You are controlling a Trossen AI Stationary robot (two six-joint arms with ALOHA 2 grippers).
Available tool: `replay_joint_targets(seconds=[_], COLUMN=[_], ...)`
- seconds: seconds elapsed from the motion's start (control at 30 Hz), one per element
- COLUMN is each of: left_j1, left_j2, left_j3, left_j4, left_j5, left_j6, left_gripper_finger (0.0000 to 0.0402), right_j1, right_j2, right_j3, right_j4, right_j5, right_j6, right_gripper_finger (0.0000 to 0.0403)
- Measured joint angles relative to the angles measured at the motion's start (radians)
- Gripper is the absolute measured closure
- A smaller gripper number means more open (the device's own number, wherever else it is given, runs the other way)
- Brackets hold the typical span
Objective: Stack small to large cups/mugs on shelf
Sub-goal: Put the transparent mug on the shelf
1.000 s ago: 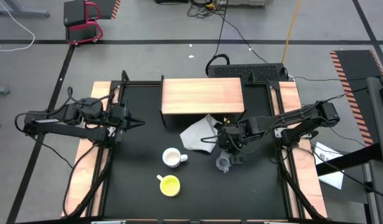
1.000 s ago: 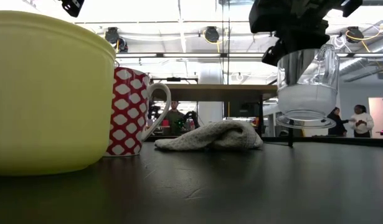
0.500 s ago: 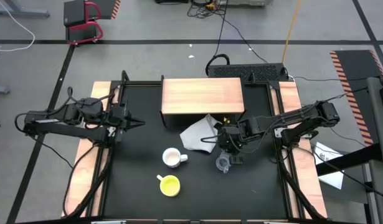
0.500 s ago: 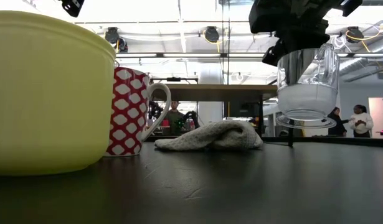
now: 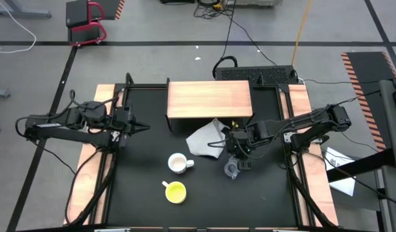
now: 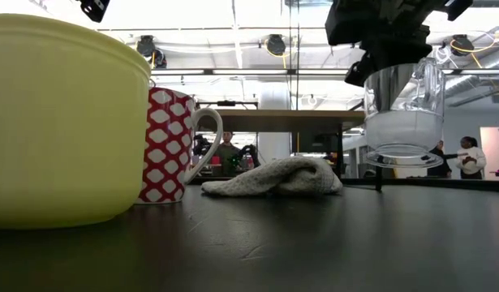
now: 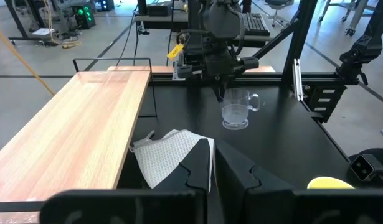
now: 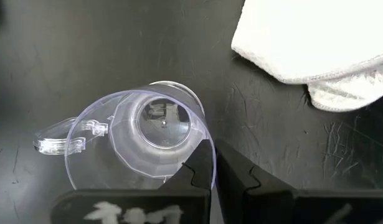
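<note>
Your right gripper (image 8: 215,163), beside the cloth (image 5: 206,142), pinches the clear glass cup (image 6: 402,113) by its rim, just off the tabletop, its fingertips largely hidden.

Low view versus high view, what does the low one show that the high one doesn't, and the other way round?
Only the low view shows the clear glass cup hanging off the tabletop and the red pattern on the mug. Only the high view shows the left gripper waiting at the table's left and the shelf top. Both show the right gripper shut on the glass cup, the yellow cup and the cloth.
</note>
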Motion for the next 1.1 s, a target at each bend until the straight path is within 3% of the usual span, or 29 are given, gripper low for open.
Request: replay_joint_targets(seconds=[0.43,0.77,1.1], left_j1=[0.0,0.0,0.0], left_j2=[0.0,0.0,0.0], left_j3=[0.0,0.0,0.0], left_j4=[0.0,0.001,0.008], left_j5=[0.0,0.0,-0.003], left_j6=[0.001,0.004,0.026], left_gripper_finger=[0.0376,0.0376,0.0376], right_j1=[-0.045,-0.067,-0.096], right_j2=[0.0,0.004,0.154], right_j3=[0.176,0.231,0.391], right_j4=[-0.119,-0.239,-0.356], right_j5=[0.004,0.005,0.005], right_j6=[-0.03,-0.065,-0.13], right_gripper_finger=[0.0403,0.0403,0.0403])
